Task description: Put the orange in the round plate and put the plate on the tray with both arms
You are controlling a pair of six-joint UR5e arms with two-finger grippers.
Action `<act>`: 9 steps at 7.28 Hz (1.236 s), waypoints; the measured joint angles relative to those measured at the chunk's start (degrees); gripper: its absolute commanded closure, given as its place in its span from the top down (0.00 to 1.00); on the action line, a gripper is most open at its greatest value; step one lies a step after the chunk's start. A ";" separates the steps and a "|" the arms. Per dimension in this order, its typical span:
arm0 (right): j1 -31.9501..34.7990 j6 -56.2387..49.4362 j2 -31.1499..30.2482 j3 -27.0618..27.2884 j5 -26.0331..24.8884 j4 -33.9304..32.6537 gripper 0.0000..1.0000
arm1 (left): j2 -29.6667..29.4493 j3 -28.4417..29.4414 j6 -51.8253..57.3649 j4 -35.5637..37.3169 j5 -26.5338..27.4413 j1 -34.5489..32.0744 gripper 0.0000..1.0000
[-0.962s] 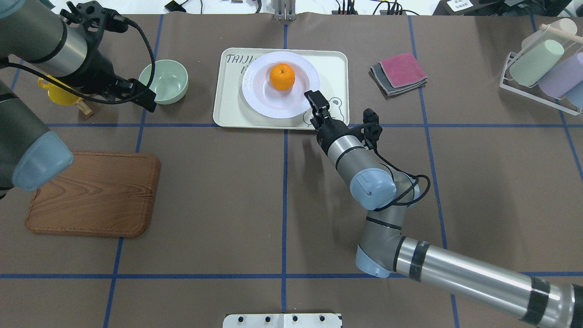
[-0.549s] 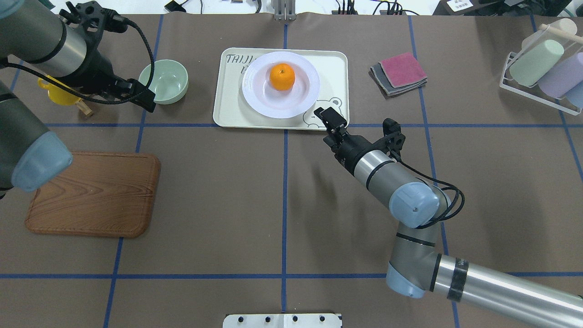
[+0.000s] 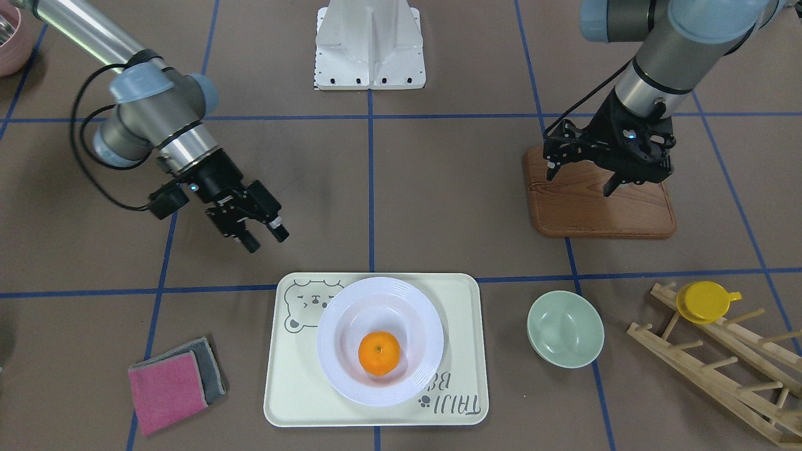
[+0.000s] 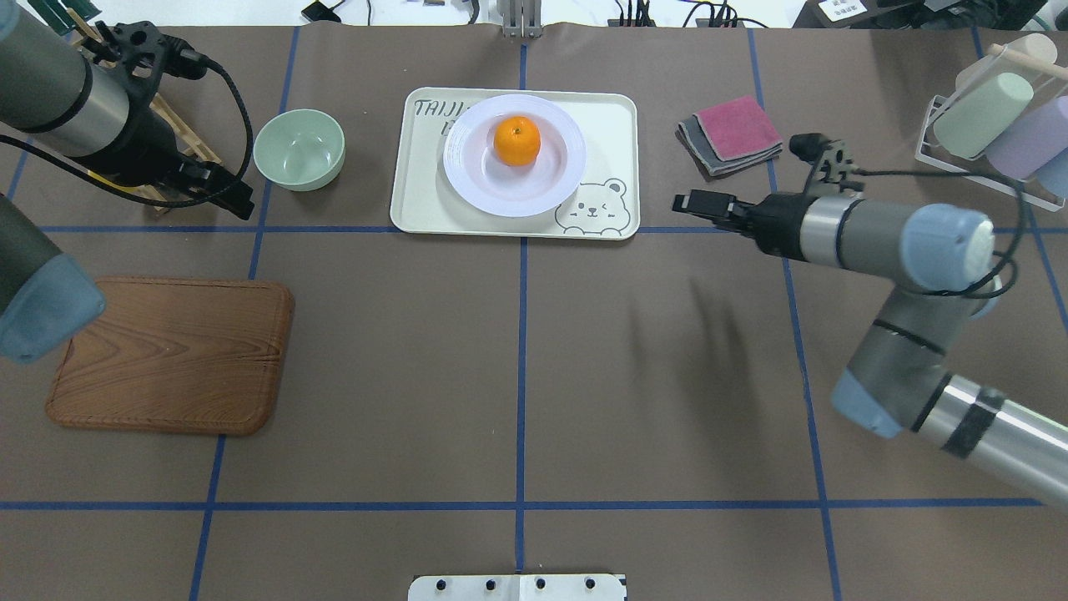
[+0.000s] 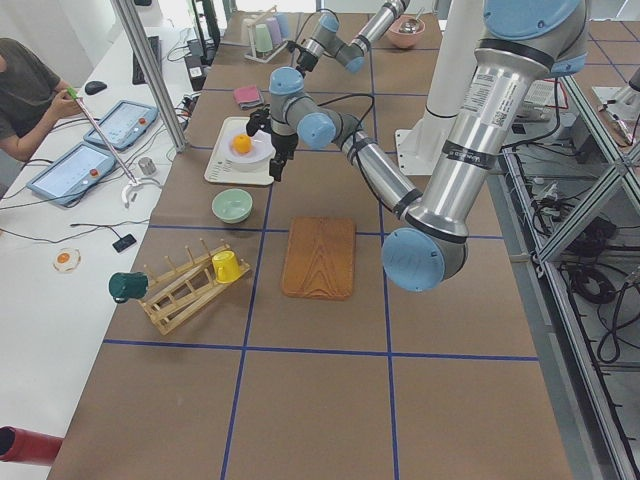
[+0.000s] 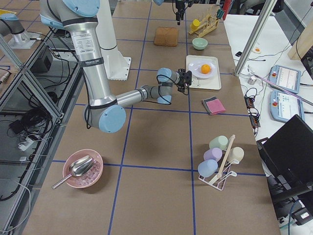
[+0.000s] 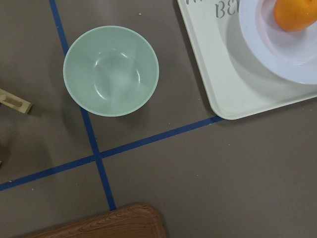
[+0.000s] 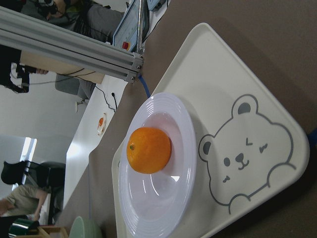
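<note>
The orange (image 4: 516,140) lies in the sunken centre of the white round plate (image 4: 467,177). The plate rests on the cream tray (image 4: 613,125) at the far middle of the table. My right gripper (image 4: 680,202) hovers to the right of the tray, off its edge, open and holding nothing; the front view shows its fingers (image 3: 268,242) apart. Far from the tray, my left gripper (image 3: 579,183) hangs open and empty over the wooden board's edge, left of the green bowl. In the right wrist view the orange (image 8: 148,149) and the bear drawing are visible.
A pale green bowl (image 4: 299,148) stands left of the tray. A brown wooden board (image 4: 171,355) lies near left. Folded pink and grey cloths (image 4: 734,129) lie right of the tray. A cup rack (image 4: 993,125) stands far right, and a wooden rack with a yellow cup (image 3: 705,300) far left.
My right gripper has pulled back from the plate's rim and swung right, off the tray. The left gripper has drifted slightly left. Plate and orange have stayed put.
</note>
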 measured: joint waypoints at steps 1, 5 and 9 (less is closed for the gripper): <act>5.28 -10.28 -3.56 0.36 8.39 -0.63 1.00 | 1.49 -0.42 2.66 -0.03 0.22 -0.76 0.99; 21.86 -50.01 -13.27 1.07 23.67 -16.46 1.00 | 7.68 -1.67 14.66 -0.30 0.33 -5.49 0.99; 35.46 -88.39 -14.06 7.06 25.20 -54.31 1.00 | 17.46 -2.44 32.54 0.18 -2.46 -15.93 0.99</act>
